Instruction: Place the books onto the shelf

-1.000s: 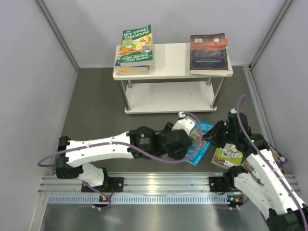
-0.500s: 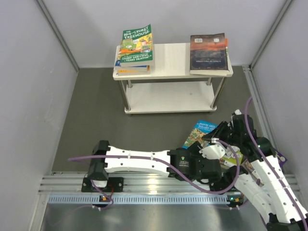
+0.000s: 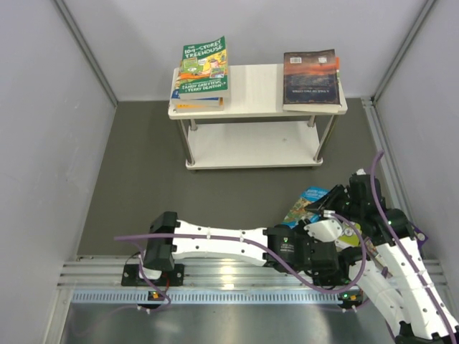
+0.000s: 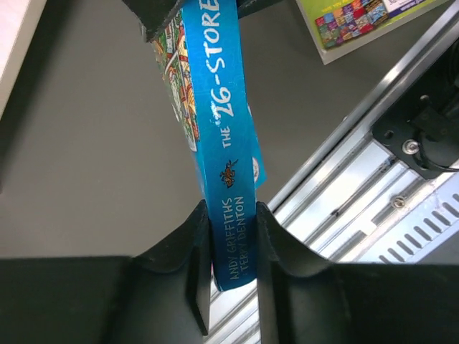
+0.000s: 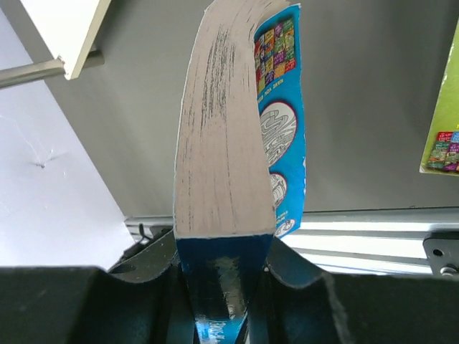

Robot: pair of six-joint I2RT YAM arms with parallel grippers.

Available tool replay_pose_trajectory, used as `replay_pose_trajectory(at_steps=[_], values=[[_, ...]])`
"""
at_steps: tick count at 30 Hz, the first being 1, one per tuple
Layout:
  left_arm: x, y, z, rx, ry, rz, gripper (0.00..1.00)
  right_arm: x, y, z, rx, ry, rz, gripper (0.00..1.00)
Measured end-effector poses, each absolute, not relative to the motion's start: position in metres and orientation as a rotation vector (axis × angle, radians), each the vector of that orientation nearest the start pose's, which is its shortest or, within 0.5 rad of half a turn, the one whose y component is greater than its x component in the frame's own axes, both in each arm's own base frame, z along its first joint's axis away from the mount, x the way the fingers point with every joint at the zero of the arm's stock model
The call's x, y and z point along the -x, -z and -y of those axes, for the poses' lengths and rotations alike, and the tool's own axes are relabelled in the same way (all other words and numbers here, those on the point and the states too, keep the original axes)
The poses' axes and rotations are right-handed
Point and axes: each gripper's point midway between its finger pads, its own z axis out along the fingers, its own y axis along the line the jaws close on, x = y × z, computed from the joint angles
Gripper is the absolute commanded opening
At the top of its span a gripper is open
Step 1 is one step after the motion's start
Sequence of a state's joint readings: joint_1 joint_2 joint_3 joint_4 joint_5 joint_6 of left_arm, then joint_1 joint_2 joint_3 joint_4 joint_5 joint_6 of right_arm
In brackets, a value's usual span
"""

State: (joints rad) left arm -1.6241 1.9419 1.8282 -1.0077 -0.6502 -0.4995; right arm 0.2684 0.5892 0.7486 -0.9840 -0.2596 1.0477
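A blue book (image 3: pixel 308 203) stands on edge above the dark floor, held from both ends. My left gripper (image 4: pixel 231 215) is shut on its spine (image 4: pixel 226 129), near the authors' names. At the opposite end my right gripper (image 5: pixel 222 247) is shut on the book, with the page edge (image 5: pixel 222 143) facing the right wrist camera. The shelf (image 3: pixel 258 100) stands at the back, carrying a green-topped stack of books (image 3: pixel 203 68) on the left and a dark brown book (image 3: pixel 310 79) on the right. A lime book (image 4: pixel 358 21) lies flat on the floor beside the grippers.
The metal rail (image 3: pixel 215 272) with both arm bases runs along the near edge, close under the held book. Grey walls close in the left, right and back. My left arm (image 3: pixel 215 244) stretches across in front of the right arm's base.
My left arm has swung right, and its gripper has closed on the blue book's spine. The right gripper has carried the book a little to the right.
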Motion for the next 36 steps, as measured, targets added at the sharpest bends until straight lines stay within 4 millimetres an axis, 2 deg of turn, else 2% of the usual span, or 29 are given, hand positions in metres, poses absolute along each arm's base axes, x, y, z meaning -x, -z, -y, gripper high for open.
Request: replay_pose_trajectory(at_steps=[1,2,3,4,5,6,11,15,19,21,22,24,27,31,36], values=[[-0.067,-0.172,0.436,-1.109,0.082,-2.096,0.0,-0.149,-0.171,-0.123,-0.865,-0.873,-2.42,0.0],[-0.067,-0.172,0.436,-1.114,0.081,-2.095,0.0,-0.149,-0.171,-0.123,-0.867,-0.871,-2.42,0.06],[-0.067,-0.172,0.436,-1.117,0.08,-2.094,0.0,-0.149,-0.172,-0.122,-0.867,-0.871,-2.42,0.19],[-0.067,-0.171,0.436,-1.118,0.08,-2.093,0.0,-0.149,-0.172,-0.122,-0.866,-0.867,-2.42,0.42],[-0.068,-0.172,0.436,-1.119,0.08,-2.092,0.0,-0.149,-0.173,-0.122,-0.864,-0.864,-2.419,0.86],[-0.068,-0.171,0.434,-1.126,0.071,-2.097,0.0,-0.148,-0.176,-0.122,-0.857,-0.87,-2.418,0.99],[-0.074,-0.166,0.429,-1.099,0.142,-2.194,0.0,-0.151,-0.211,-0.121,-0.79,-0.886,-2.365,1.0],[-0.088,-0.173,0.403,-0.973,0.339,-2.361,0.0,-0.162,-0.254,-0.121,-0.736,-0.925,-2.243,1.0],[-0.127,-0.204,0.365,-0.668,0.589,-2.47,0.0,-0.163,-0.282,-0.12,-0.706,-0.957,-2.169,1.0],[-0.148,-0.231,0.352,-0.51,0.692,-2.442,0.0,-0.162,-0.289,-0.119,-0.708,-0.966,-2.144,1.0],[-0.152,-0.243,0.35,-0.468,0.739,-2.421,0.0,-0.162,-0.292,-0.118,-0.711,-0.969,-2.132,1.0],[-0.151,-0.266,0.354,-0.428,0.86,-2.381,0.0,-0.161,-0.298,-0.118,-0.71,-0.986,-2.104,1.0],[-0.14,-0.285,0.368,-0.427,1.022,-2.355,0.0,-0.161,-0.312,-0.122,-0.691,-1.049,-2.041,1.0],[-0.13,-0.296,0.386,-0.392,1.202,-2.343,0.0,-0.165,-0.318,-0.131,-0.673,-1.133,-2.001,1.0],[-0.134,-0.297,0.392,-0.252,1.349,-2.334,0.0,-0.165,-0.315,-0.133,-0.677,-1.146,-2.012,1.0]])
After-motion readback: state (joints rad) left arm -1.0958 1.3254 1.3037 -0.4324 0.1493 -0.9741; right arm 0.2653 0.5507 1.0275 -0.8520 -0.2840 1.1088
